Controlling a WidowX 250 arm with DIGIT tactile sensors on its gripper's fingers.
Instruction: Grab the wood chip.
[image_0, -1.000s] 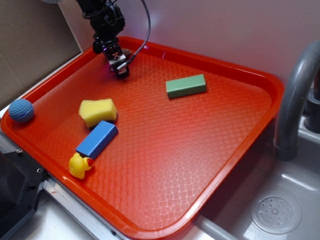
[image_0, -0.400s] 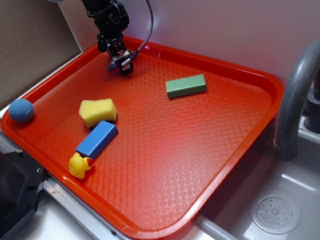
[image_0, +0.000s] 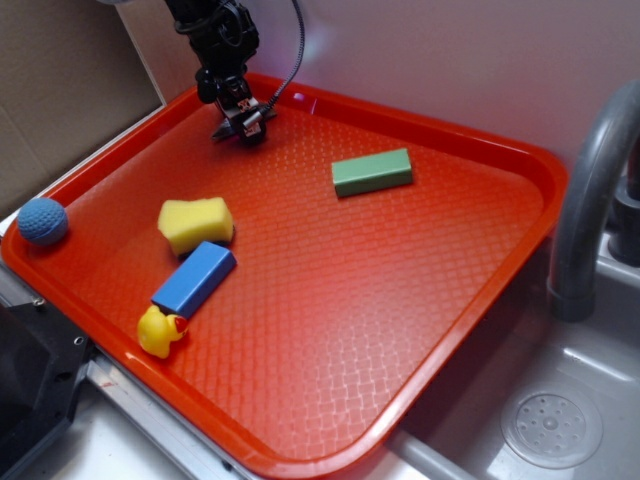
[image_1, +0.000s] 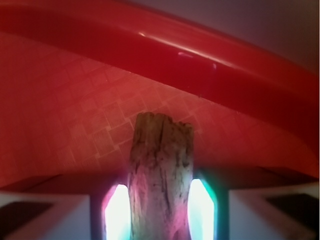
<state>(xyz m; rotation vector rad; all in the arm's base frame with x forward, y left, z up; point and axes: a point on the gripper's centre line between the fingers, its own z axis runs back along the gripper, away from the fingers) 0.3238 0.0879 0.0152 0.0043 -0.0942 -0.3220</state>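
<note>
The wood chip (image_1: 160, 170), a rough brown-grey sliver, stands upright in the wrist view between two glowing pads (image_1: 116, 210) that press against its sides. My gripper (image_1: 160, 212) is shut on it. From outside, the gripper (image_0: 242, 128) hangs at the back left corner of the red tray (image_0: 545, 170), close to the far rim (image_1: 200, 50). The chip is too small and too covered by the fingers to make out clearly there.
On the tray lie a green block (image_0: 372, 172), a yellow sponge (image_0: 196, 224), a blue block (image_0: 194, 278) and a yellow duck (image_0: 160, 331). A blue ball (image_0: 42, 221) rests at the left rim. A grey faucet (image_0: 590, 190) and sink (image_0: 550, 425) stand to the right.
The gripper has closed on the wood chip over the last second. The other objects have not moved.
</note>
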